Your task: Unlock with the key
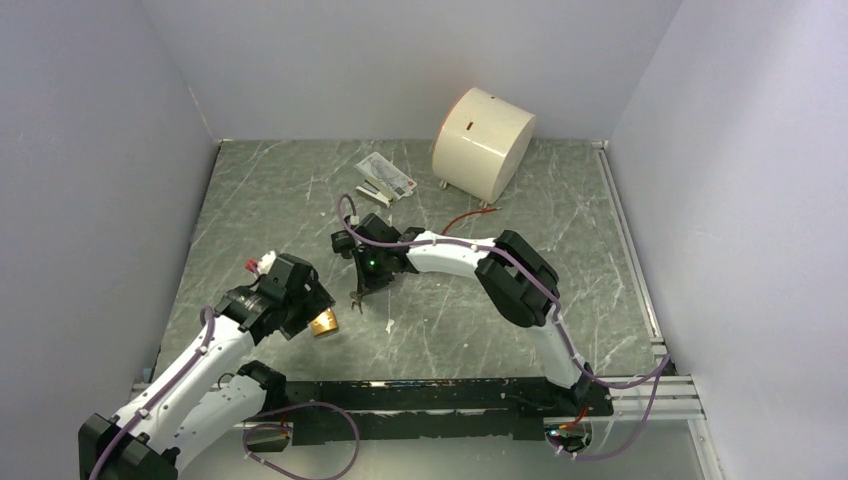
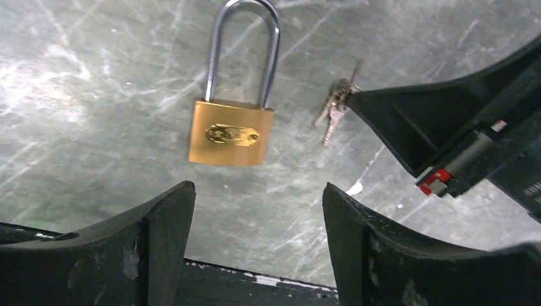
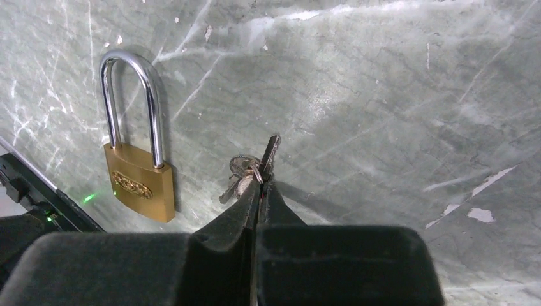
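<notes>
A brass padlock (image 2: 231,131) with a long steel shackle lies flat on the marble table; it also shows in the right wrist view (image 3: 137,185) and in the top view (image 1: 323,322). My left gripper (image 2: 255,188) is open and empty, just short of the padlock's body, with nothing between its jaws. My right gripper (image 3: 260,182) is shut on a small bunch of keys (image 3: 252,169), one key pointing out past the tips. The keys (image 2: 335,108) hang beside the padlock, to its right in the left wrist view, apart from it.
A white cylinder (image 1: 483,142) stands at the back of the table. A printed card pack (image 1: 385,178) lies to its left and a red wire (image 1: 462,218) in front. A small white scrap (image 1: 388,326) lies near the keys. A black rail (image 1: 420,395) runs along the front edge.
</notes>
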`<state>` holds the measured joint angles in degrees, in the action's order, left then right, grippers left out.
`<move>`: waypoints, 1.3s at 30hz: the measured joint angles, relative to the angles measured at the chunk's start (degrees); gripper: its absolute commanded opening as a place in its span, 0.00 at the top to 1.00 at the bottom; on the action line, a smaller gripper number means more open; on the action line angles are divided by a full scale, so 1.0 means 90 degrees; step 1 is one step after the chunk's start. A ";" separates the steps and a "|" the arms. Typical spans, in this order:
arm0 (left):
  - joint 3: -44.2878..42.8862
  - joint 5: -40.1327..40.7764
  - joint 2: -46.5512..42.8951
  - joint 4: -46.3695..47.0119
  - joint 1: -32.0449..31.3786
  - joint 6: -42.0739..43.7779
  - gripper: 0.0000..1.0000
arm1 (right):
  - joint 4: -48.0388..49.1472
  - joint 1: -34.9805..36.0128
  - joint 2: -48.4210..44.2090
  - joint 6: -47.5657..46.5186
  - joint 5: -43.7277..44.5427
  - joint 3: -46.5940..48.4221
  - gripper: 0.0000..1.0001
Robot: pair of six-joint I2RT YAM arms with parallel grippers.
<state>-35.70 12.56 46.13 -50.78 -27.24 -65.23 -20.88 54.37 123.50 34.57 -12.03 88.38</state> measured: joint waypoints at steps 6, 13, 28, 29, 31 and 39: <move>0.0226 -0.0782 -0.0044 0.0709 0.0005 -0.0146 0.18 | 0.0687 -0.0083 -0.0410 -0.0012 -0.0223 -0.0799 1.00; 0.0758 -0.1800 -0.0231 0.1800 0.0005 -0.1185 0.12 | 0.1977 -0.0491 -0.2191 -0.0075 -0.0828 -0.2771 1.00; 0.0843 -0.3004 0.0277 0.4187 0.0007 -0.3359 0.19 | 0.3048 -0.0872 -0.4762 -0.0459 -0.1222 -0.3762 1.00; 0.0770 -0.2982 0.0277 0.4182 0.0005 -0.3339 0.20 | 0.3026 -0.0874 -0.4782 -0.0454 -0.1214 -0.3801 1.00; 0.0554 -0.2941 0.0277 0.4129 0.0007 -0.3225 0.21 | 0.2958 -0.0906 -0.4789 -0.0432 -0.1168 -0.3830 1.00; 0.0114 -0.2696 0.0233 0.3886 0.0007 -0.2618 0.19 | 0.2710 -0.1212 -0.4959 -0.0270 -0.1061 -0.3830 1.00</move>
<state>-34.68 -11.70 48.23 -15.81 -27.18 -88.79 3.51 43.46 78.87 32.14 -21.58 53.91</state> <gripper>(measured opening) 0.807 0.009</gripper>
